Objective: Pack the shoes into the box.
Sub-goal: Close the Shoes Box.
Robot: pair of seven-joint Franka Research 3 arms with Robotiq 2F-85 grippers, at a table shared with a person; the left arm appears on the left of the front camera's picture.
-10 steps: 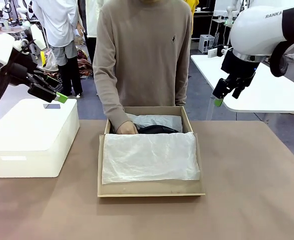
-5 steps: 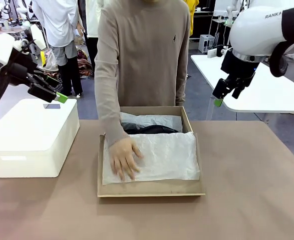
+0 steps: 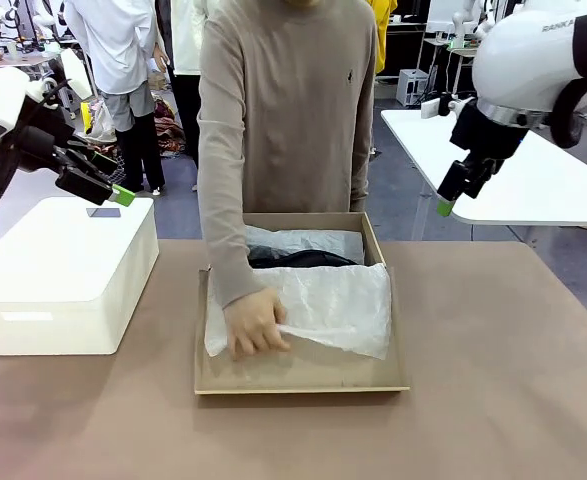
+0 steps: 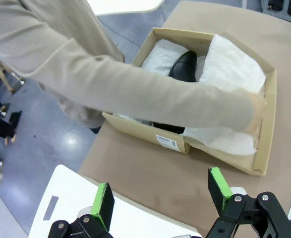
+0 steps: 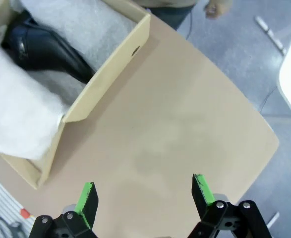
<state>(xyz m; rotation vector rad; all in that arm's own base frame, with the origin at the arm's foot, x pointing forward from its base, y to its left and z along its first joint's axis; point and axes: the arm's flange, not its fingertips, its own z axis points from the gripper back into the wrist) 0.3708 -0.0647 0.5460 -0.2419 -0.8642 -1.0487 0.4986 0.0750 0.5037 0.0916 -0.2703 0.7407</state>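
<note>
Already inside the box (image 3: 375, 240), at its far end: the shoes (image 3: 303, 258), black and glossy, half hidden under the tissue paper (image 3: 343, 305). Judged stiff in sole and heel, softer in the upper, rather light, with smooth leather likely to slip between pads and easy to mark. Best taken across the heel or along the sole edge, not by the slim toe. As for the box itself: light cardboard with thin walls, probably easy to bend, so better pushed or held near a corner. Tissue very thin and soft, easy to tear, to be pinched only at a border.

Over the near left part of the box: a person's hand (image 3: 253, 322), closed on the edge of the tissue.

On the left: jaws wide open and holding nothing, high to the left of the box, above the white plastic box (image 3: 63, 270). On the right: jaws also spread fully, empty, high to the right of the box, over the bare surface (image 5: 185, 124).

Compared with half a second earlier: hand no more flat on the paper but gripping it. Near edge of the tissue drawn up toward the far end, with bare cardboard now showing along the near side of the box. A second earlier, hand at the far end beside the shoes. For the right jaws, a small shift to the right, away from the box. For the left jaws, no change.
</note>
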